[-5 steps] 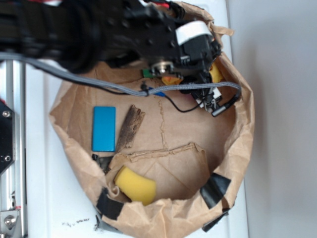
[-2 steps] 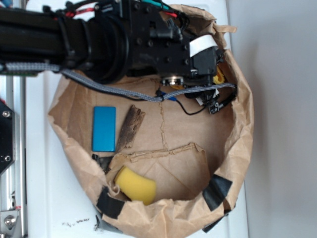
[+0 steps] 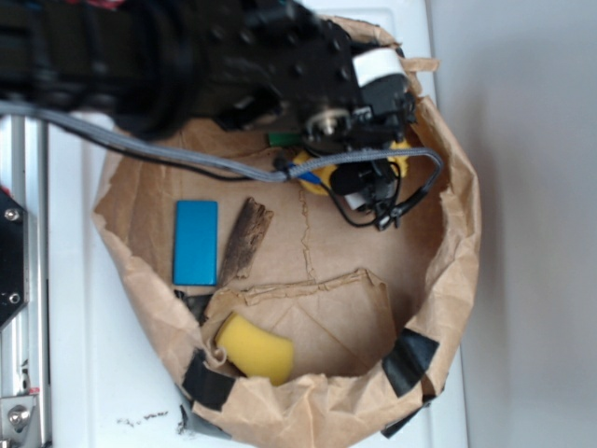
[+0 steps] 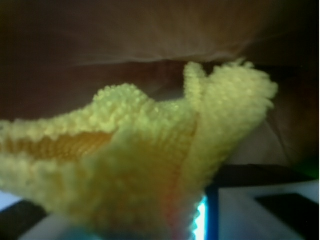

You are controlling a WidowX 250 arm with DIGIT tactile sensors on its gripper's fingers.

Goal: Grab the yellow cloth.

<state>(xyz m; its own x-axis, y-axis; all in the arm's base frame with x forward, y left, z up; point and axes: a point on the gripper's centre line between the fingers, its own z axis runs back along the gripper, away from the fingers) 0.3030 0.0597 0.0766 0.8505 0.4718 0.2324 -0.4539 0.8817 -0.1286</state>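
Observation:
The yellow cloth (image 3: pixel 314 177) lies in the upper part of the brown paper bag (image 3: pixel 464 233), mostly covered by my arm; yellow edges show on both sides of the wrist. My gripper (image 3: pixel 366 189) sits right on top of it. In the wrist view the fuzzy yellow cloth (image 4: pixel 150 160) fills most of the picture. It is bunched into upright folds between my fingers (image 4: pixel 265 210), and my gripper (image 4: pixel 135 227) is shut on it.
Inside the bag lie a blue block (image 3: pixel 195 242), a brown bark-like piece (image 3: pixel 244 241) and a smooth yellow sponge (image 3: pixel 254 348) by a torn paper flap. A green block (image 3: pixel 280 138) peeks from under the arm. The bag's crumpled walls ring the area.
The arm has shifted up in the exterior view. More of the yellow cloth shows beside the wrist than a second ago.

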